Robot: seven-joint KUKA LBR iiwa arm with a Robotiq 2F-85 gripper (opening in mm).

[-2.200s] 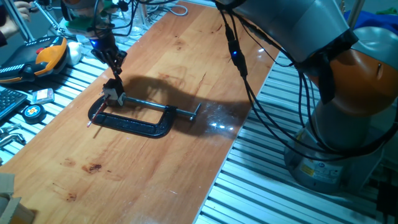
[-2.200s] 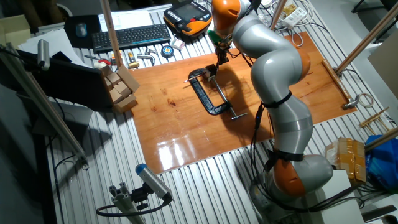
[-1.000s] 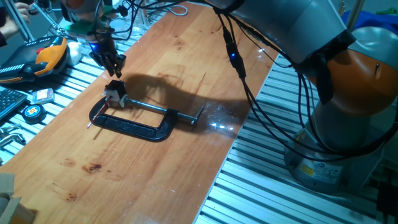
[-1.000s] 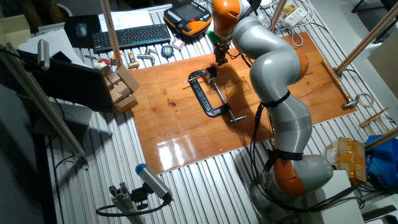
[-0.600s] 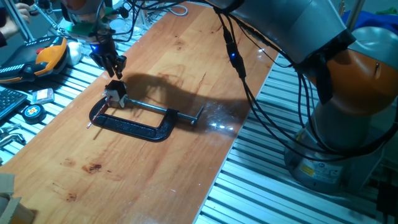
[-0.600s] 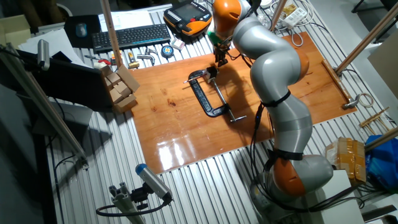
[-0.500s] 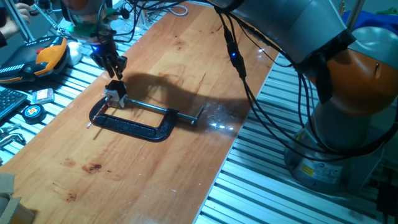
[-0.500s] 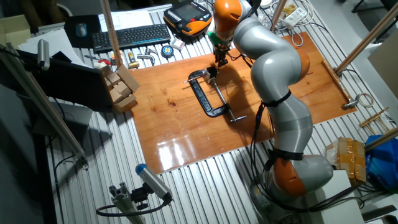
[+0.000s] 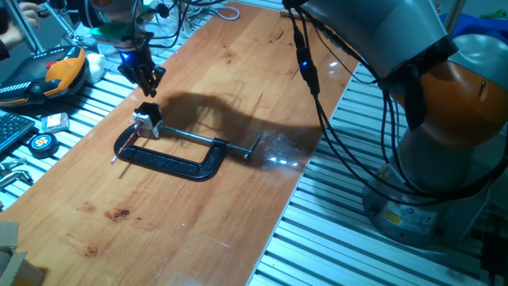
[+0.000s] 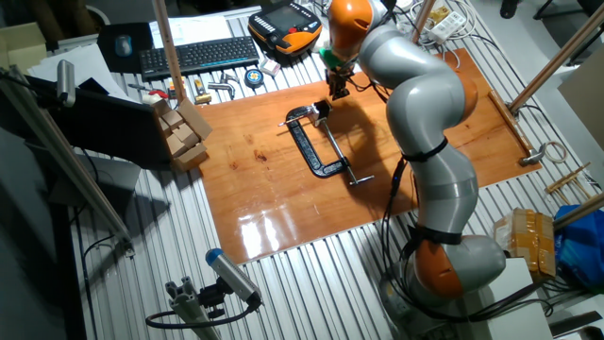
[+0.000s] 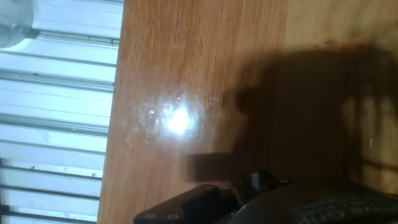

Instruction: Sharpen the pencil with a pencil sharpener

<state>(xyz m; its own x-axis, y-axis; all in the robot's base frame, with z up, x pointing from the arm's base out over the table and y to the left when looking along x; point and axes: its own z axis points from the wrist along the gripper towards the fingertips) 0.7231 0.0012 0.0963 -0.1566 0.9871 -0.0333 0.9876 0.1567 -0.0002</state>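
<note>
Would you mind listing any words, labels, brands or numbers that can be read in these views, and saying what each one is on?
No text can be read in any view.
Keyboard: key legends too small to read.
Orange and black teach pendant: any markings are blurred.
Black C-clamp: no legible marking.
Pencil sharpener: too small to show any brand.
Hand view: only blurred wood and a glare spot, no lettering.

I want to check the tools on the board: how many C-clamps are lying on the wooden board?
1. The black C-clamp lies near the far end of the wooden board, just below the gripper. The arm could hide another.
</note>
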